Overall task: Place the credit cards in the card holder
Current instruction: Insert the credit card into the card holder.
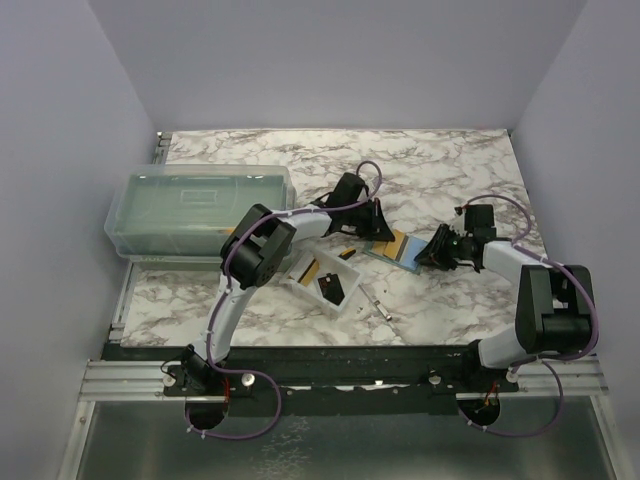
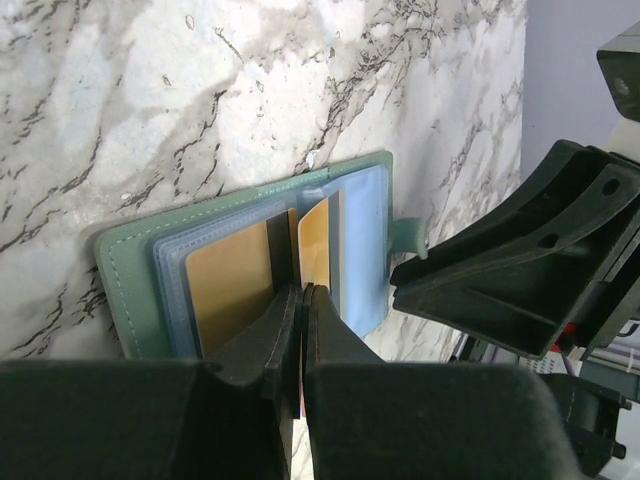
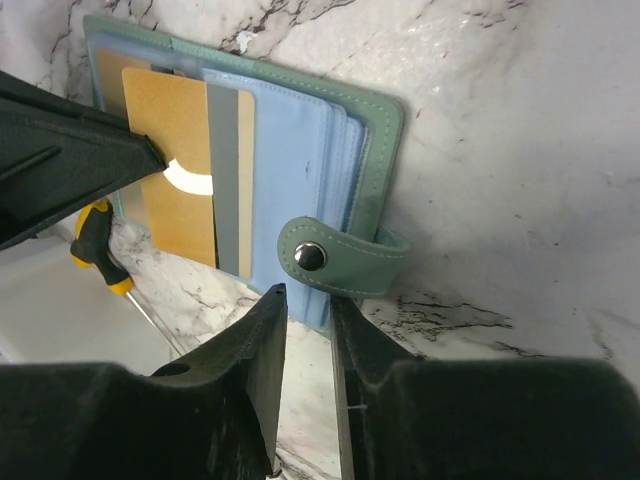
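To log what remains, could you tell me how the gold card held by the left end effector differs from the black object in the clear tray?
The gold card is pinched by the left end effector at the open card holder; the black object lies untouched in the clear tray. Colours differ: gold versus black. Only the gold one is a thin rectangular card.

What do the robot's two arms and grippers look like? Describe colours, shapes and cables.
Both the left arm and right arm have white links, chunky black joint housings and looping purple cables. The left gripper and right gripper are matte black, with two flat, tapering fingers each.
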